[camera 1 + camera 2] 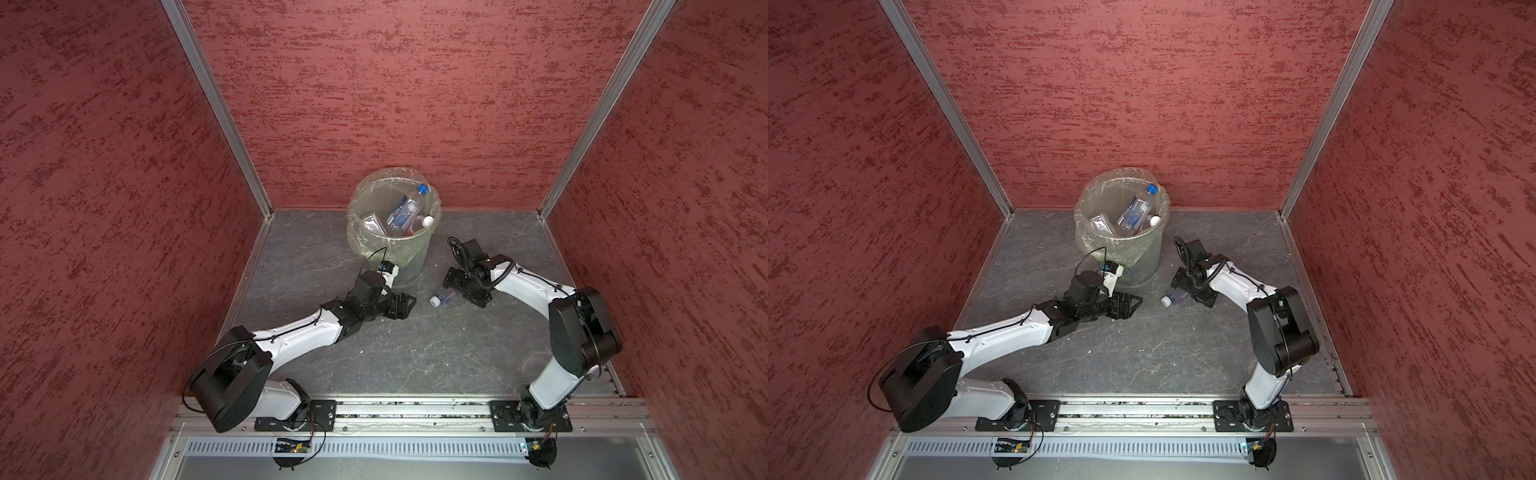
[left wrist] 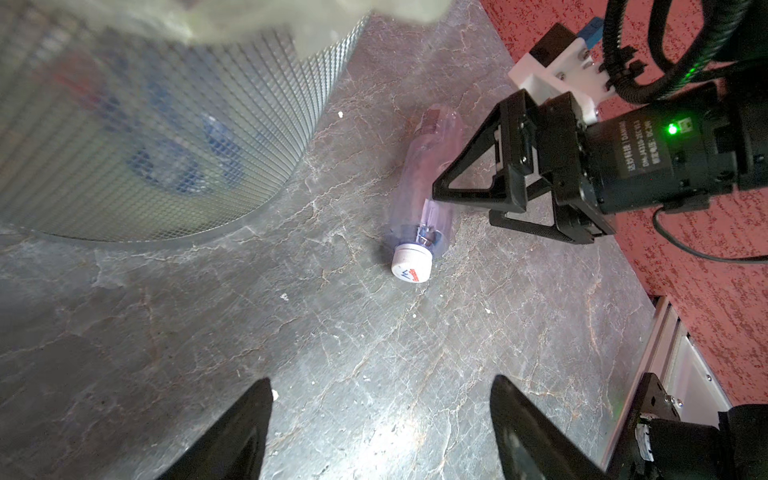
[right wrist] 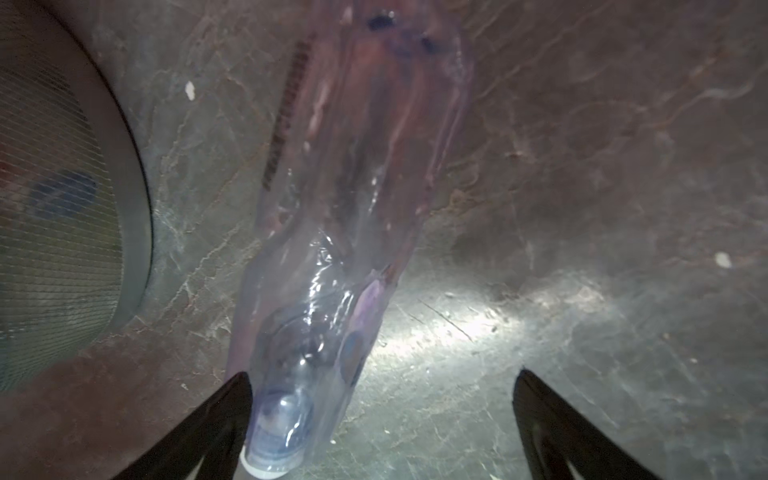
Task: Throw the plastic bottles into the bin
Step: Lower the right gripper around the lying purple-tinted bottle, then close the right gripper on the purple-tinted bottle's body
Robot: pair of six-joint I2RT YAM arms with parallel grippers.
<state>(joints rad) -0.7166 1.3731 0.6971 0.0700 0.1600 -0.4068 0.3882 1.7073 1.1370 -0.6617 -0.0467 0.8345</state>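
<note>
1. Sitting at the back of the grey marbled table surface (image 1: pixel 374 365), the round translucent grey-green plastic bin (image 1: pixel 415 259) with its crinkly clear bag liner is close to the red textured wall (image 1: pixel 415 104) in both top views.
2. Inside it you can spot a clear plastic bottle with a blue label and blue cap (image 1: pixel 406 210), a white-capped bottle (image 1: pixel 428 221) next to it, and a squashed clear container (image 1: pixel 372 224). What's deeper down, I can't make out.
3. One clear purplish-tinted plastic bottle with a white cap (image 1: pixel 443 296) isn't in yet. It lies on its side on the table just beside the bin, cap pointing toward the left arm's side.
4. Right gripper (image 3: pixel 382 376): jaws spread wide, down low at that bottle, which lies partly between them. One finger is close by it and the other is well apart, so nothing's clamped.
5. Left gripper (image 2: pixel 381 381): jaws apart and empty, hovering low near the bin's base and facing the bottle.
</note>
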